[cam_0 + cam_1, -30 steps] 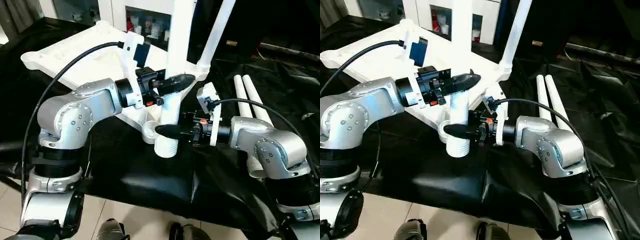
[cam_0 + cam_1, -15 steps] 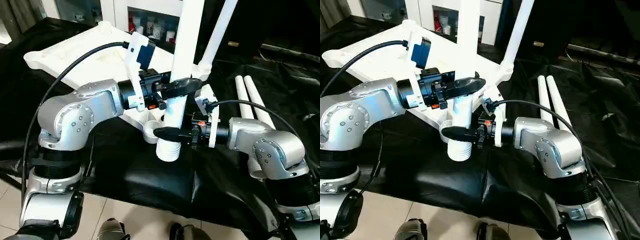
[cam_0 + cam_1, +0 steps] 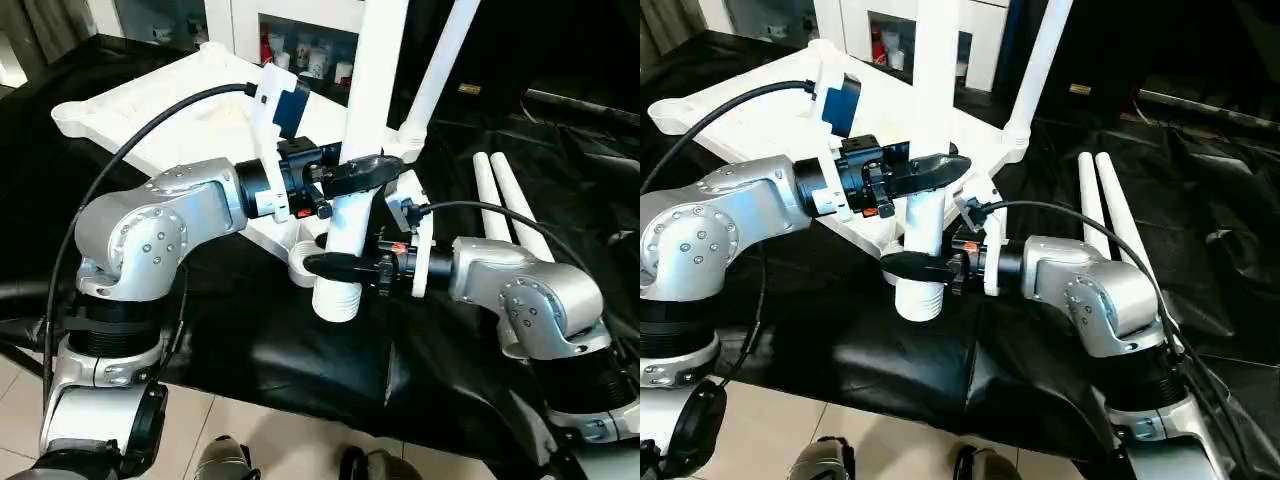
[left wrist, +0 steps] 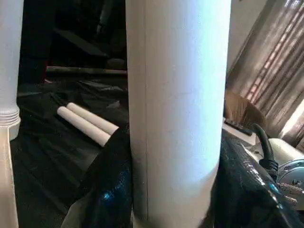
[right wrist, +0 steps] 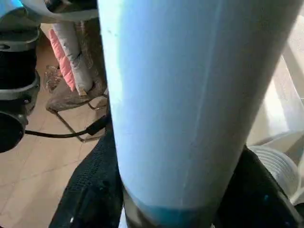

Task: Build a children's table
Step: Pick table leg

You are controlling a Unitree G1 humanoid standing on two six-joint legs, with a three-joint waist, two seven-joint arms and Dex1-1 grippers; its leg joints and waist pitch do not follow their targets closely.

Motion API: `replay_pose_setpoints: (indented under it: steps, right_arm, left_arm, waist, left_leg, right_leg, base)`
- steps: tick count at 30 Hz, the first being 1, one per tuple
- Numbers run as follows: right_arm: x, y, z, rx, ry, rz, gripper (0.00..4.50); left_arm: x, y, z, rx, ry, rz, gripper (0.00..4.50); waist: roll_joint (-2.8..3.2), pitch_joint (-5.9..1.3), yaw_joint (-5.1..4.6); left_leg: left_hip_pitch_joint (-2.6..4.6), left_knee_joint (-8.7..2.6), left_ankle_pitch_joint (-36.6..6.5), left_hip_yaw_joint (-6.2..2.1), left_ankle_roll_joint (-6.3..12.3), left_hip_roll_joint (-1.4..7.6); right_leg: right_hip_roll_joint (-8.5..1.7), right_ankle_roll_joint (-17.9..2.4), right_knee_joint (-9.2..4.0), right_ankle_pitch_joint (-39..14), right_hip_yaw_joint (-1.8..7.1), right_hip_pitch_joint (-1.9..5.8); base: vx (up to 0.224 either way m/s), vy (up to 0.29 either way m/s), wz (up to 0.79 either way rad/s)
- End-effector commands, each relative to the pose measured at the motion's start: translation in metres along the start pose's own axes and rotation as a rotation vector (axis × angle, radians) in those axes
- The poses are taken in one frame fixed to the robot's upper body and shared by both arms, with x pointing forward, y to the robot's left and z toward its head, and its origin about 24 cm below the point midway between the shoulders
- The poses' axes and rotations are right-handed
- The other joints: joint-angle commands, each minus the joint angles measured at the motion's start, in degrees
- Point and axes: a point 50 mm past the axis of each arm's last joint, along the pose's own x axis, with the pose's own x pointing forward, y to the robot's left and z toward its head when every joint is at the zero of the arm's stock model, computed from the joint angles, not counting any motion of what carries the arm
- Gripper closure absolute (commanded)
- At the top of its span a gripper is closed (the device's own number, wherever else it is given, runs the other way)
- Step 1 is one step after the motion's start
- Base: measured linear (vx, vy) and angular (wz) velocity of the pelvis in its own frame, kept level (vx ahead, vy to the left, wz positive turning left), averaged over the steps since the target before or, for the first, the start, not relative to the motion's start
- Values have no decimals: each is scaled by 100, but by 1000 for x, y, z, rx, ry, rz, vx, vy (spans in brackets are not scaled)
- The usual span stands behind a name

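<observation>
Your left gripper (image 3: pixel 362 172) is clamped on the upright leg (image 3: pixel 372 90) — one black finger (image 4: pixel 110 190) on each side of the tube. Your right gripper (image 3: pixel 335 266) grasps the same leg lower down, just above its ribbed end, beside the near corner socket (image 3: pixel 299 262) of the top (image 3: pixel 150 120) (lying underside up on the black cloth (image 3: pixel 280 350)). A second leg (image 3: pixel 437 60) stands in the far socket; two more legs (image 3: pixel 505 205) lie right.

Smooth white plastic leg (image 3: pixel 362 150), glossy black sheet (image 3: pixel 300 350), brushed silver metal forearms (image 3: pixel 170 225).
</observation>
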Motion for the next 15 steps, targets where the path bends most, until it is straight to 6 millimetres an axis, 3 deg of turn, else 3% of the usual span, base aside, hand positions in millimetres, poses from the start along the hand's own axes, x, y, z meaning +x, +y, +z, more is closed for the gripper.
replay_pose_setpoints:
  steps: [1,3,6,15]
  right_arm:
    - [-5,-3,1,9,-11,-28,254]
    - [-5,-4,1,8,-15,-32,257]
    - [-5,-5,2,8,-22,-39,259]
    - [-7,-9,4,14,-73,-88,259]
  left_arm:
    - [3,-7,7,18,-21,-41,266]
    - [3,-7,7,25,-22,-44,266]
    - [3,-3,6,28,-22,-3,196]
    - [0,6,15,7,-166,41,126]
  waist:
    - [98,-672,9]
    - [114,-686,13]
    - [113,-683,15]
    - [120,-677,22]
  left_leg:
    - [99,-352,-1111,101,-266,-101]
    - [102,-348,-1111,99,-274,-102]
    - [97,-349,-1126,99,-276,-104]
    - [93,-352,-1164,93,-260,-110]
  right_leg:
    - [-169,-966,-350,-1282,122,427]
    - [-171,-967,-350,-1270,122,430]
    - [-170,-970,-349,-1260,121,435]
    - [-173,-956,-371,-1282,119,435]
  base:
    - [0,0,0]
    - [0,0,0]
    - [0,0,0]
    - [0,0,0]
